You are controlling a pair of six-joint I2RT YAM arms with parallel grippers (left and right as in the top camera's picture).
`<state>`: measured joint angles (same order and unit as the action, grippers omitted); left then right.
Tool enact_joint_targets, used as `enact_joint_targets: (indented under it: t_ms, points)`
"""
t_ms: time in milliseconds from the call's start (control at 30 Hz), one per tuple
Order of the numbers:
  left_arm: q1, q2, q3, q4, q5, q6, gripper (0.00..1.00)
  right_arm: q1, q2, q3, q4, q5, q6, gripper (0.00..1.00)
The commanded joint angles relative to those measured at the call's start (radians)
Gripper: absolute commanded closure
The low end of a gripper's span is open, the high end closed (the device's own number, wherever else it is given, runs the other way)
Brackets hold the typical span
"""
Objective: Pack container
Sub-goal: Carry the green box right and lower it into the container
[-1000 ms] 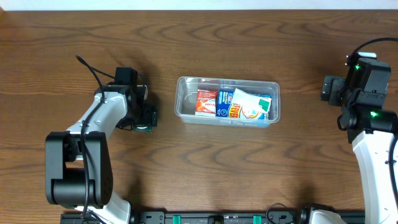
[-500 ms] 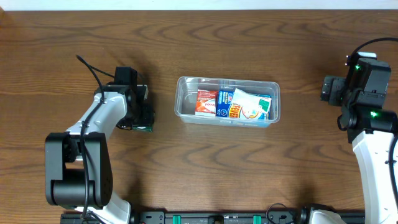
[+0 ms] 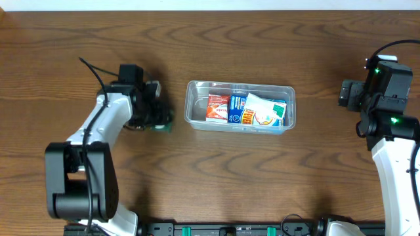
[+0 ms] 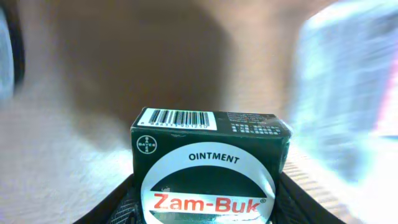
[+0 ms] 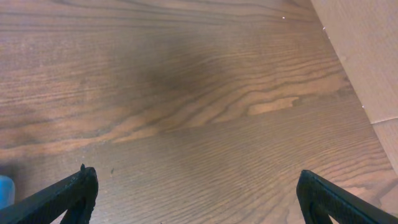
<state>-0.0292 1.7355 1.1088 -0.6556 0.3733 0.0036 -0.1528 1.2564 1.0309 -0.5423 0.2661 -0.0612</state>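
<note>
The clear plastic container [image 3: 193, 98] sits at the table's middle with a red-and-white box [image 3: 218, 107] and a white-and-blue box [image 3: 262, 110] inside. My left gripper [image 3: 159, 121] is just left of the container, shut on a dark green Zam-Buk ointment box [image 4: 208, 168], whose green edge shows in the overhead view [image 3: 163, 127]. The container appears as a blurred pale shape at the right in the left wrist view [image 4: 348, 87]. My right gripper [image 5: 198, 193] is open and empty over bare wood at the far right of the table [image 3: 349, 93].
The table is dark wood. A cable [image 3: 92, 69] runs from the left arm. A pale board [image 5: 367, 56] lies at the right edge of the right wrist view.
My left gripper has turned and shifted slightly right towards the container, carrying the ointment box. The right arm has not moved.
</note>
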Motion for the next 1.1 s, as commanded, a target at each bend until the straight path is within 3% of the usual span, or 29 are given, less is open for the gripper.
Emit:
enact_joint_targets:
  t_ms: [0, 367, 567, 833, 1067]
  points:
    - [0.0, -0.097, 0.073, -0.001, 0.175, -0.028, 0.51, -0.006, -0.006, 0.003, -0.001, 0.011, 0.012, 0.01]
    - [-0.011, -0.297, 0.08, 0.019, 0.298, -0.053, 0.51, -0.006, -0.006, 0.003, -0.001, 0.011, 0.012, 0.01]
    - [-0.131, -0.285, 0.08, 0.119, 0.321, -0.095, 0.53, -0.006, -0.006, 0.003, -0.001, 0.011, 0.012, 0.01]
    - [-0.321, -0.218, 0.08, 0.183, 0.029, -0.164, 0.55, -0.006, -0.006, 0.003, -0.001, 0.011, 0.012, 0.01]
    - [-0.383, -0.162, 0.08, 0.191, -0.18, -0.266, 0.55, -0.006, -0.006, 0.003, -0.001, 0.011, 0.012, 0.01]
